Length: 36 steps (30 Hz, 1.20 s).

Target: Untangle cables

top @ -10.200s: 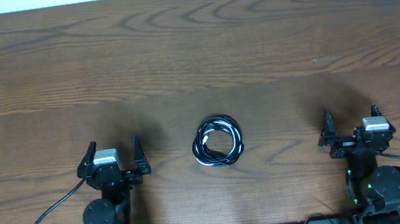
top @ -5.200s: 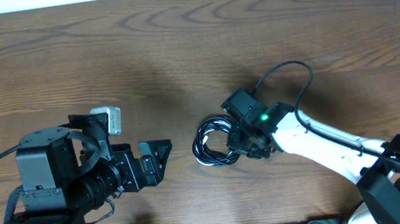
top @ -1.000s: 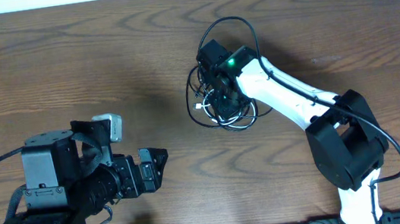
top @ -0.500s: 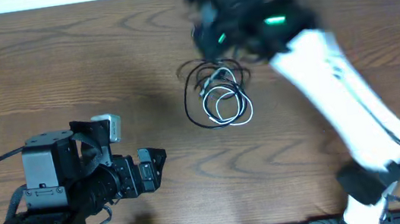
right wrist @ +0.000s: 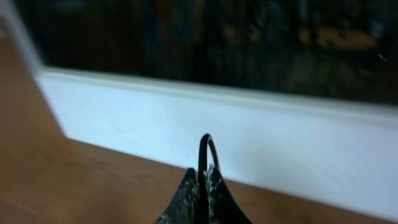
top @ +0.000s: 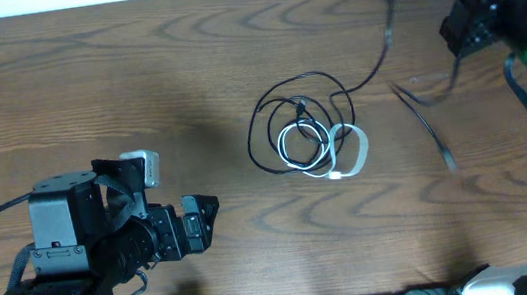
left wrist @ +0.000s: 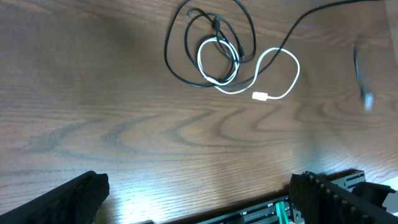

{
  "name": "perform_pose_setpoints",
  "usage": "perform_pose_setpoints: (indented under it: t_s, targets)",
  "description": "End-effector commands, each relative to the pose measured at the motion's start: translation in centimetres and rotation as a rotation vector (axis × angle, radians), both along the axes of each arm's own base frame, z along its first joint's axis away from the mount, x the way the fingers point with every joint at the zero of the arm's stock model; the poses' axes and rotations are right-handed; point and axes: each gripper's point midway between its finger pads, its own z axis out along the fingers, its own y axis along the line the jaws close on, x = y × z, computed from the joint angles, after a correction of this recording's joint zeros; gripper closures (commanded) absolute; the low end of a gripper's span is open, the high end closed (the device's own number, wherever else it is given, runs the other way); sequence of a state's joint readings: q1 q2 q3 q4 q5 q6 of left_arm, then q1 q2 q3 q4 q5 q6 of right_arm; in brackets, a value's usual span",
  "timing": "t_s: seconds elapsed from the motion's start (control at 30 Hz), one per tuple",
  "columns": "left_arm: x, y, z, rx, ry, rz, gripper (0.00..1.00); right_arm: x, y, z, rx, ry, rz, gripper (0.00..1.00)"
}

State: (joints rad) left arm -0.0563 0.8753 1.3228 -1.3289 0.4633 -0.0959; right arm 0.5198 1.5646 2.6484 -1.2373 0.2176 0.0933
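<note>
- I see the right gripper (right wrist: pixel 204 177) clenched on a thin black cable (right wrist: pixel 203 146), its loop poking above the fingertips.
- Left gripper (left wrist: pixel 199 199) released; the thin coiled whitish cable (left wrist: pixel 260 96) lies well ahead of its fingers.

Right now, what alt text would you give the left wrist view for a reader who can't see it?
A black cable and a white cable lie in overlapping loops on a wooden table, one black strand running off toward the upper right. The left claw frames the bottom corners with its fingers, wide open and empty.
</note>
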Motion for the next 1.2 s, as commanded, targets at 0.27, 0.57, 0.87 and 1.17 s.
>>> perform_pose_setpoints:
  t_s: [0.27,0.57,0.87,1.17]
  targets:
    - [-0.1,0.1,-0.8,0.02,0.017,-0.011,0.01,3.3,-1.4,4.7,0.053,-0.201,-0.17,0.99]
    - [-0.1,0.1,-2.9,0.023,0.071,-0.011,0.01,4.1,-5.6,0.3,-0.081,-0.053,-0.432,0.98]
    - [0.6,-3.3,-0.1,-0.159,-0.027,-0.145,0.04,5.6,-8.1,-13.4,-0.252,0.427,-0.644,0.99]
    - [0.1,-3.2,-0.5,-0.132,-0.027,-0.178,0.06,11.5,-10.9,-24.0,-0.206,0.791,-0.638,0.99]
